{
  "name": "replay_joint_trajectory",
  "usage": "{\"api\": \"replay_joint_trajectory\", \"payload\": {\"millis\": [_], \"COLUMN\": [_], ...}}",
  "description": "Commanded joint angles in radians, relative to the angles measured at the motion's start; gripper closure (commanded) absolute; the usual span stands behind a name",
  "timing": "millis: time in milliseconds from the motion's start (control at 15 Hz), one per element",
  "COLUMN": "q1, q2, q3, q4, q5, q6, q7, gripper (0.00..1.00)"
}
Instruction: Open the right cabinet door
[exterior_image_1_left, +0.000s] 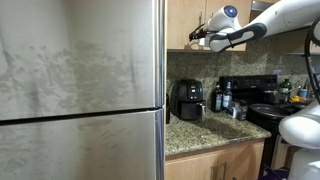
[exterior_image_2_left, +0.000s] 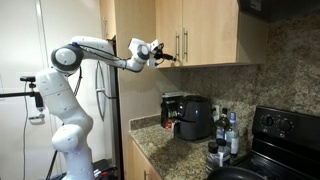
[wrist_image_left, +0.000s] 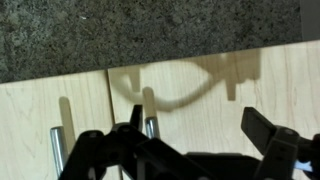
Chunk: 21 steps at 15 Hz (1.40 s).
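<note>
- The right cabinet door (exterior_image_2_left: 212, 35) sat among the upper cabinets above the bench (exterior_image_2_left: 150, 137). It was shut and flush with the matching door to its left.
- Its slim silver handle (exterior_image_2_left: 186, 45) stood upright near its left edge, just beside the neighbouring door's handle (exterior_image_2_left: 178, 45).
- The hand (exterior_image_2_left: 165, 54) was raised to handle height in front of the two doors, close to them but touching neither.
- In the wrist view the hand (wrist_image_left: 195, 125) had its fingers spread wide, with nothing between them.
- That view looked inverted, with the stone wall above the wood. It showed two bars either side of the door seam, and I could not tell which bar belonged to which door.
- In an exterior view the hand (exterior_image_1_left: 197, 38) showed up against the cabinet fronts beside the fridge (exterior_image_1_left: 80, 90).
- The step in hand looked like the approach, with the handle not yet gripped.
- The next move likely called for easing forward until the fingers straddled the correct bar, not its neighbour.
- The fingers would then close on it, and the pull would follow an arc, as the hinges probably sat on the door's right edge.
</note>
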<state>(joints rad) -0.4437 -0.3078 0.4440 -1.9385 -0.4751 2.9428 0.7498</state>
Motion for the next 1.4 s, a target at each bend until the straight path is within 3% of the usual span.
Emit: {"api": "replay_joint_trajectory", "payload": {"millis": [0,67,133,200,467,600,733,800,933,1000,1067,1200,1333], "q1": [-0.036,-0.12,-0.152,-0.074,-0.055,-0.082,-0.113,0.0,-0.064,-0.113,-0.236,-0.332,-0.341], "q2": [-0.084,-0.027,-0.033,-0.142,-0.168,-0.166,-0.119,0.0,-0.009,-0.013,0.002,-0.053,-0.104], "q3": [0.013,0.133,0.15,0.067,0.039,0.069,0.142,0.0,0.066,0.115,0.197,0.222,0.173], "q4": [0.028,0.075,0.074,-0.002,-0.056,-0.043,-0.001,0.0,0.037,0.074,0.059,0.037,-0.009], "q5": [-0.053,-0.154,-0.176,-0.088,-0.058,-0.077,-0.131,0.0,-0.113,-0.156,-0.269,-0.412,-0.465], "q6": [0.002,-0.004,0.018,-0.006,0.044,0.025,-0.05,0.0,0.02,-0.031,0.005,0.016,0.055], "q7": [0.011,0.128,0.172,0.104,0.107,0.15,0.183,0.0,0.101,0.137,0.226,0.295,0.297], "gripper": [0.0,0.0,0.0,0.0,0.0,0.0,0.0,0.0,0.0,0.0,0.0,0.0,0.0]}}
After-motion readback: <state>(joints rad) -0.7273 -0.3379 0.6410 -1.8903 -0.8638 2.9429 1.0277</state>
